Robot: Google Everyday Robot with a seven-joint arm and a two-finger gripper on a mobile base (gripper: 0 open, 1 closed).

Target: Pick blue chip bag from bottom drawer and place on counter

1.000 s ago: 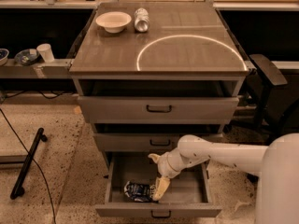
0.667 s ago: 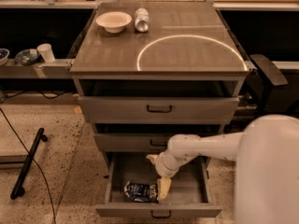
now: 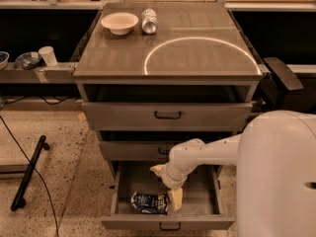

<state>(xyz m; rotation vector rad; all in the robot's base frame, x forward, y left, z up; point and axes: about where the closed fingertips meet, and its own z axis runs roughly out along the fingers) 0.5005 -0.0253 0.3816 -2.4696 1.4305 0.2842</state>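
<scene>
Blue chip bag (image 3: 149, 203) | bottom drawer (image 3: 168, 224), just left of tool (image 3: 166, 184) | fingers (image 3: 175, 199) apart

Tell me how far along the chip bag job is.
Done: the bottom drawer stands open. In hand: the open end effector is down inside it, beside the blue chip bag, not gripping it. Left: grasp the bag, lift it out, set it on the counter.

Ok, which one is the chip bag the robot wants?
Find the grey cabinet, then its bottom drawer, pulled open. The blue chip bag lies near the drawer's front, just beside the claw. It's dark blue and crinkly, unlike the silver can up on the counter.
</scene>
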